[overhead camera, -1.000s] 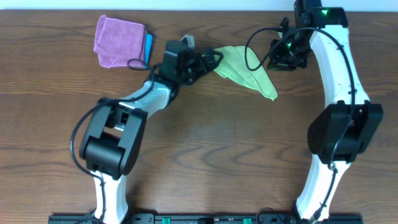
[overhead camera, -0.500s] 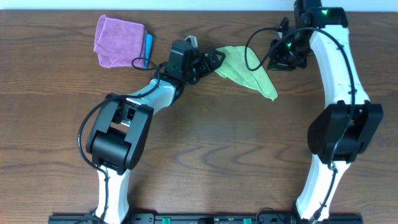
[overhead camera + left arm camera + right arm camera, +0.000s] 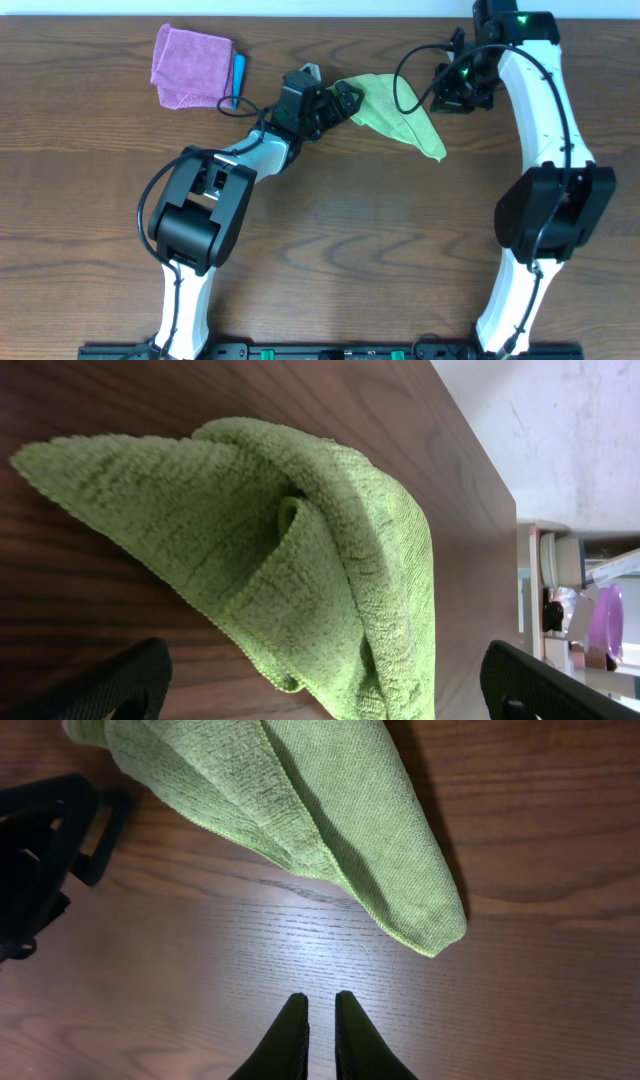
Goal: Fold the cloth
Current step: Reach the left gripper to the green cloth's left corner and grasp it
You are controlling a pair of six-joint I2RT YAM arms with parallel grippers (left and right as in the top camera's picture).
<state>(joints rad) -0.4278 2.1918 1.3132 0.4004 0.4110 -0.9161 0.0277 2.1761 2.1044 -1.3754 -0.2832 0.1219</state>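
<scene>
Cloth [image 3: 395, 112], the yellow-green one, lies bunched on the wooden worktop [image 3: 330, 240] in a long, loosely folded wedge. Its broad end points toward the left pincer [image 3: 345, 100] and its narrow tip trails off below the right pincer [image 3: 447, 98].

From the left wrist, the cloth [image 3: 300, 550] fills the space straight ahead of that pincer. The two black fingertips [image 3: 120, 685] stand spread as wide as they go, one at each lower corner of the view. The cloth's humped fold sits between and just beyond them, resting on the wood with nothing pinching it. From overhead the pincer is right at the cloth's broad end, but I cannot tell whether a finger actually touches the fabric.

From the right wrist, the cloth [image 3: 300, 800] lies ahead of the right pincer [image 3: 320, 1020], with its pointed tip up and to the right of the fingers and a strip of bare wood in between. Those fingers are drawn almost together, with only a thin slit between them, and they hold nothing. The pincer hangs near the cloth but apart from it.

Farther out, well behind the left pincer and past its wrist, a folded purple cloth [image 3: 190, 65] sits on the worktop. A blue cloth [image 3: 238, 75] peeks out along the purple cloth's edge on the side nearer the pincer.
</scene>
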